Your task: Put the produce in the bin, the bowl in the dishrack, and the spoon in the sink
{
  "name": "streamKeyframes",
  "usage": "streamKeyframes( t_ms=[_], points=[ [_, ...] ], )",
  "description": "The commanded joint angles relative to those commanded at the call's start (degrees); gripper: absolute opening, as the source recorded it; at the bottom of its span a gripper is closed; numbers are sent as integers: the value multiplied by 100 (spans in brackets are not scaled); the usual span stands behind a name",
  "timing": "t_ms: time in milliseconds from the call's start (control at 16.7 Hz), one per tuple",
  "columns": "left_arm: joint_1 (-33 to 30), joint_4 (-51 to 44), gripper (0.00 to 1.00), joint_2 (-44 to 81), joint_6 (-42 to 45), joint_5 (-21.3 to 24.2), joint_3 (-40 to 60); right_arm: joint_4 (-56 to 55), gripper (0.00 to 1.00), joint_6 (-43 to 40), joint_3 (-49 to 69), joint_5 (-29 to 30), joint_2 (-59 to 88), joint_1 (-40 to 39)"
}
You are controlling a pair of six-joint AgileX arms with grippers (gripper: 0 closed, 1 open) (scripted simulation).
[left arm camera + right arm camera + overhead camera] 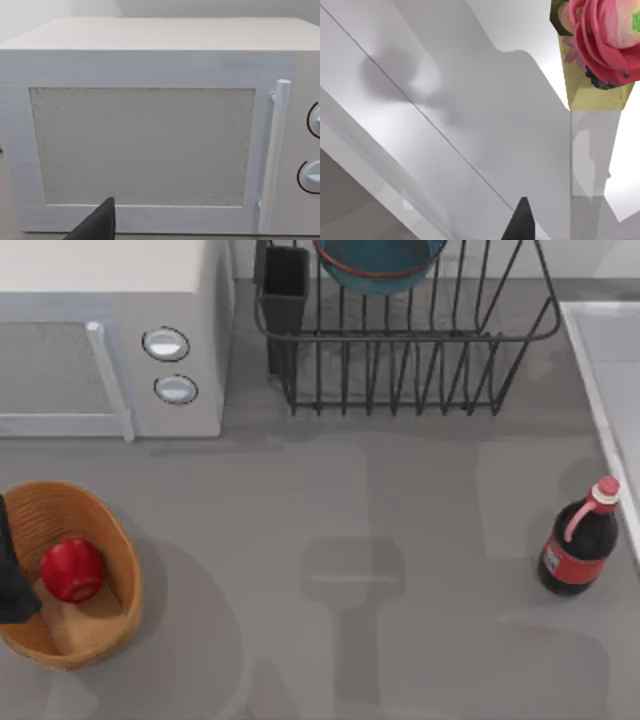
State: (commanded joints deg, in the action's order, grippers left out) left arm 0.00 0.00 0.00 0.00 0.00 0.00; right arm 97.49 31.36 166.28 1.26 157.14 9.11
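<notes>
The red produce (72, 569) lies inside the woven bin (118, 545) at the counter's (350, 500) near left. The teal bowl (378, 262) sits in the black dishrack (420, 340) at the far edge, beside the white microwave (110, 340). The white sink (610, 390) runs along the right, with a dark red-capped bottle (580, 540) just beside it. My left tool (12, 580) hangs at the bin's left rim, facing the microwave; I cannot tell how its fingers stand. My right tool (520, 222) faces a white surface near a pink flower (605, 35); its state I cannot tell either.
</notes>
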Motion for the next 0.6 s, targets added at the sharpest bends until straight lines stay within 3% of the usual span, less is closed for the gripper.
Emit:
streamKeyframes(
  t_ms=[300,600],
  points=[
    [0,0,100,0,0,0,0,91,0,20,213,0,183,38],
    [0,0,100,0,0,0,0,579,0,18,1663,13,1103,4]
  ],
)
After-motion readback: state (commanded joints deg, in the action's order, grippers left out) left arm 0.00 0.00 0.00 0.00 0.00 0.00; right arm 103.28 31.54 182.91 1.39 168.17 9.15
